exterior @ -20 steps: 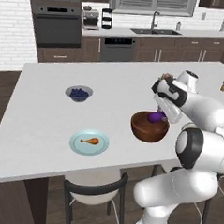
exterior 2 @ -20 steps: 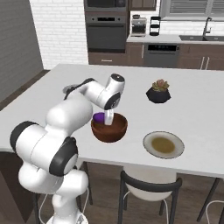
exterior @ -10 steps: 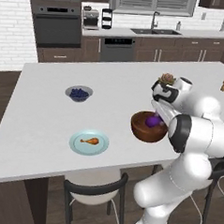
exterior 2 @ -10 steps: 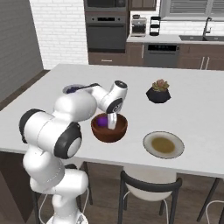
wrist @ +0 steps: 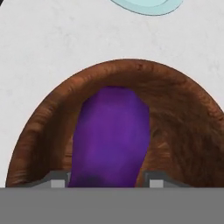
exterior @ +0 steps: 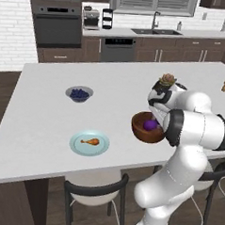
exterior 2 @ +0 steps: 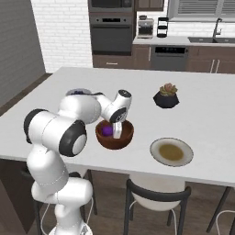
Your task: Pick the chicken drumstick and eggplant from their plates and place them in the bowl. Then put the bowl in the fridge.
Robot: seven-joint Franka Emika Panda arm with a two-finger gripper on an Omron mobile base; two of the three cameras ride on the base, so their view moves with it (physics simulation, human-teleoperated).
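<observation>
Left base view: the bowl (exterior: 148, 128) is seen near the front edge of the white counter (exterior: 48, 115), with the eggplant (exterior: 151, 125) lying inside it. The gripper (exterior: 156, 118) is lowered into the bowl beside the eggplant, and its fingers are hidden by the arm. The drumstick (exterior: 90, 142) is seen on the light-blue plate (exterior: 89, 144), well to the left of the bowl. A small grey bowl of berries (exterior: 79, 93) is set farther back, and a succulent pot (exterior: 167, 81) stands behind the arm.

Right base view: the gripper (exterior 2: 116, 131) is pointed down into the bowl (exterior 2: 114, 134), just beside the eggplant (exterior 2: 107, 131). The tan plate (exterior 2: 171, 152) is seen with brown sauce in it to the right of the bowl, and the pot (exterior 2: 166, 96) behind it.

Hand view: the eggplant (wrist: 111, 138) is seen lengthwise in the bowl (wrist: 175, 113), between the two fingertips (wrist: 57, 180). The tips are spread to either side of it; whether it is gripped or released cannot be told. An edge of the light-blue plate (wrist: 148, 6) is shown beyond the bowl
</observation>
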